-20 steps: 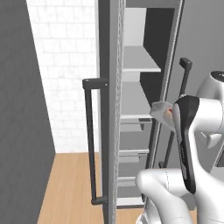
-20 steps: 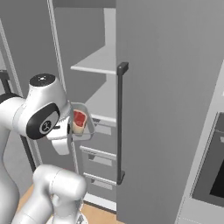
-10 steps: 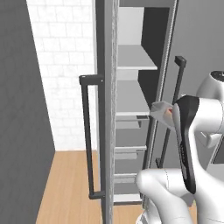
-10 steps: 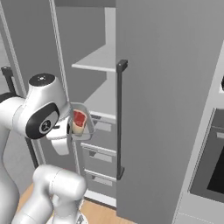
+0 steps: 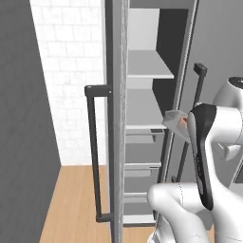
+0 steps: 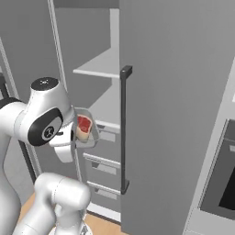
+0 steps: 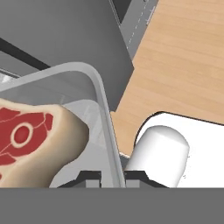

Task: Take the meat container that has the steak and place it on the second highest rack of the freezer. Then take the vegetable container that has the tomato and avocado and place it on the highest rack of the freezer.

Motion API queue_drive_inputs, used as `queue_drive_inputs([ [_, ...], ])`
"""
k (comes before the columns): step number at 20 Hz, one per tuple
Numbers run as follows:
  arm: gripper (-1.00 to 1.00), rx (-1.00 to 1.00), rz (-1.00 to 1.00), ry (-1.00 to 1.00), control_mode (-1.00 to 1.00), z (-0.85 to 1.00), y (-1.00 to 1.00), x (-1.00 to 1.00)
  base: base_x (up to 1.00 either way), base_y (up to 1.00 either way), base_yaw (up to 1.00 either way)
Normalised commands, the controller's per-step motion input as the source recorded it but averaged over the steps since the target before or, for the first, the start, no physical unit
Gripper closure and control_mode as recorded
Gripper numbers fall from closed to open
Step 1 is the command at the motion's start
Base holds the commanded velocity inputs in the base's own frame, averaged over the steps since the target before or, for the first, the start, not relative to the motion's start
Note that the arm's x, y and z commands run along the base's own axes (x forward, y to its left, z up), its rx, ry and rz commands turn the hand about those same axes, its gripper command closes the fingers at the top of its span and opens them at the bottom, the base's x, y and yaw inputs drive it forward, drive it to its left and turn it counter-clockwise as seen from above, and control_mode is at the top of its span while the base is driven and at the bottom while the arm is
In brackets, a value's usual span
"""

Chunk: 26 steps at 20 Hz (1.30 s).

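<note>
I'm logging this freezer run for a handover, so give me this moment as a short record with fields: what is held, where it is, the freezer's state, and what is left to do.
held item: clear plastic meat container with the red, tan-edged steak inside
gripper: two-finger gripper shut on the container's rim
position: in front of the open freezer, near the level of the lower pale grey shelf
freezer: door open, upper pale grey shelf and grey drawers visible
remaining: container not yet set on the lower shelf

Steak (image 7: 30,140) cut off at hand view's left edge; jaws perhaps hidden under container wall (image 7: 103,113).
</note>
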Motion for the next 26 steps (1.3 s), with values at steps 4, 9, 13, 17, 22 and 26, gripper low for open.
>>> queue_drive_inputs([
  [4, 1.0, 0.0, 0.0, 0.0, 1.0, 0.0, 0.0, 0.0, 0.13, -0.29, 0.0],
  [9, 1.0, 0.0, 0.0, 0.0, 1.0, 0.0, 0.0, 0.0, -0.02, -0.52, 0.0],
  [13, 1.0, 0.0, 0.0, 0.0, 1.0, 0.0, 0.0, 0.0, 0.56, -0.07, 0.0],
  [17, 1.0, 0.0, 0.0, 0.0, 1.0, 0.0, 0.0, 0.0, 0.61, 0.38, 0.0],
  [22, 1.0, 0.0, 0.0, 0.0, 1.0, 0.0, 0.0, 0.0, 0.1, 0.74, -0.01],
  [26, 1.0, 0.0, 0.0, 0.0, 1.0, 0.0, 0.0, 0.0, 0.01, 0.42, -0.02],
])
